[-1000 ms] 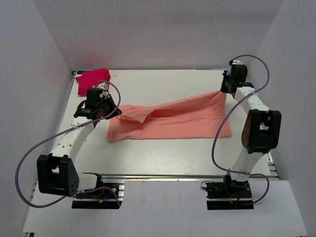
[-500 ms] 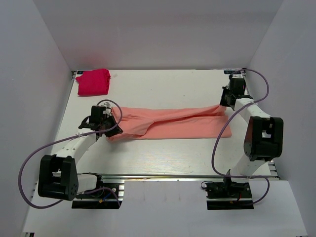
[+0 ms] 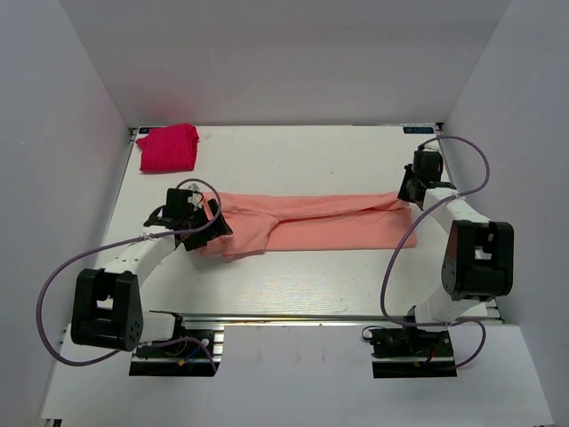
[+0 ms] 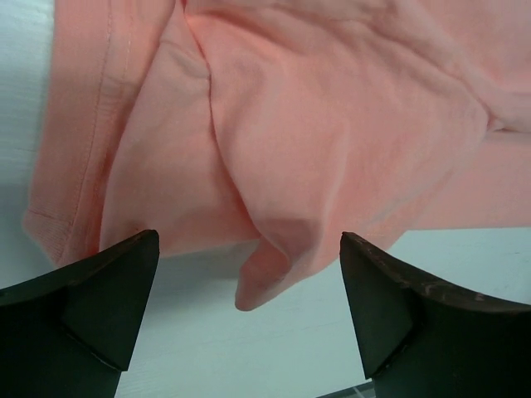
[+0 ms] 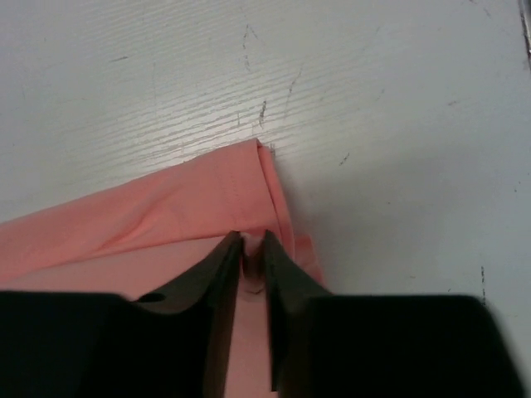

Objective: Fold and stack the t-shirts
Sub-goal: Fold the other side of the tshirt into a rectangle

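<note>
**A:** Where do we find the pink shirt?

**B:** We see it flat on the white worktop. It is folded into a long narrow band that runs from nine o'clock to three o'clock across the middle. It is plain salmon and soft, with creases and a loose flap at the nine o'clock end.

**A:** And the red shirt?

**B:** We see a small folded bundle in the ten o'clock corner, well apart from the pink one.

**A:** The pincers?

**B:** The left pincer stands wide over that flap and grips nothing. The right pincer is narrow at the three o'clock corner, with cloth between its tips. Whether it pinches that cloth, we cannot tell.
</note>
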